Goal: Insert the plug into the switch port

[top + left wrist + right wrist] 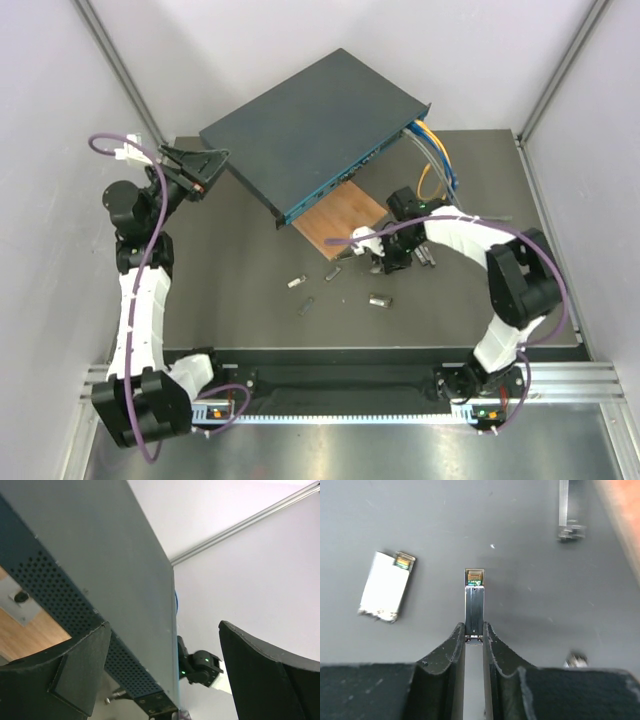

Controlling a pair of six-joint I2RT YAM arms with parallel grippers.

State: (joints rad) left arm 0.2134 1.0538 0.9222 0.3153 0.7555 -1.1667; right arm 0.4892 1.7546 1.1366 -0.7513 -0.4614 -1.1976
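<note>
Near the middle of the table [230, 300], a little toward its right edge, the right pincer [385, 258] is clamped on the plug [474, 597]. Its two fingers [451, 645] pinch the plug's back end, and the contact end points away from the wrist. I cannot tell whether the plug is lifted off the surface or resting on it. So the grasp looks done, but the plug is well apart from the switch [315, 125].

The switch sits tilted at the far edge, with its near side over a wooden board [340, 215]. Its teal face [335, 183], where the sockets are, looks toward the near right corner. Cables [437, 160] hang from the end nearest the far right corner.

The left pincer [200, 170] is spread apart and empty, just beside the switch's corner toward the left edge. Whether it touches the switch is unclear. It seems placed to brace the box.

Spare plugs [379, 298] lie loose between the board and the near edge.

What is left, by my judgement, is to carry the plug to the teal face, line it up with a socket and push it home.
</note>
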